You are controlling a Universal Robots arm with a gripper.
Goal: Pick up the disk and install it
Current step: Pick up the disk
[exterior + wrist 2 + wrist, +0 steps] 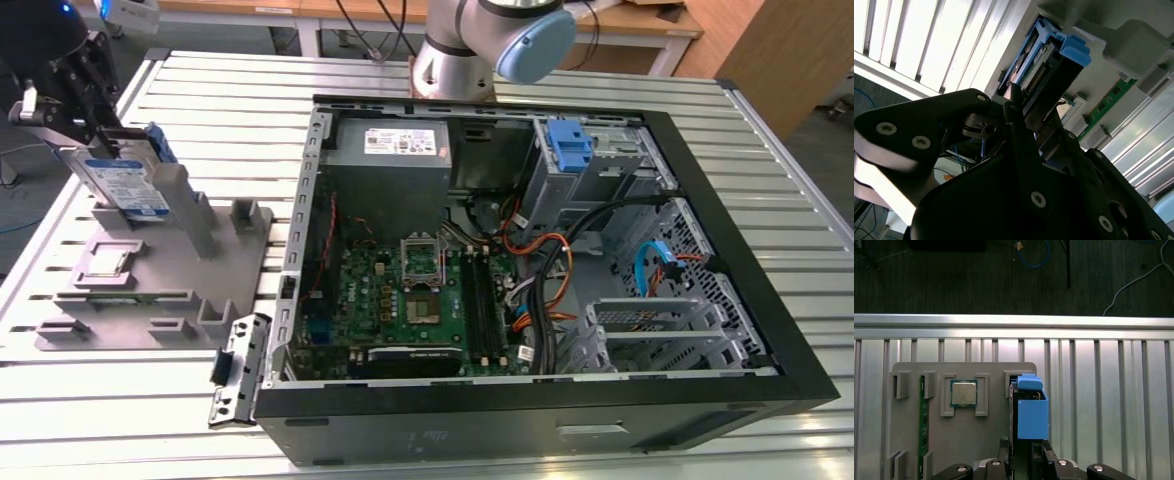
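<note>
One disk (124, 185) stands on edge between my fingers (1045, 452). My gripper (1023, 462) is closed on its narrow end, one finger pressed to each flat face, with the blue bracket (1032, 415) close by my fingers. In the exterior view the disk is upright over the grey fixture plate (134, 290) at that view's left. I cannot tell whether its lower edge sits in a slot there or hangs just clear.

The plate lies flat on a slatted aluminium table (747, 130) with long pale ribs. A processor chip (963, 393) rests in a pocket of the plate just beside the disk, and a green memory stick (923, 420) stands in a groove further along.

The open computer case (747, 330) lies on its side on the same table, just beside the plate, on the exterior view's right. Its motherboard and cables are exposed, and a blue latch (571, 145) sits in the drive bay near my arm's base (461, 60).

Past the table edge there is dark carpet (954, 285) with a loose blue cable (1034, 257), and wooden desks (641, 25) stand behind.
</note>
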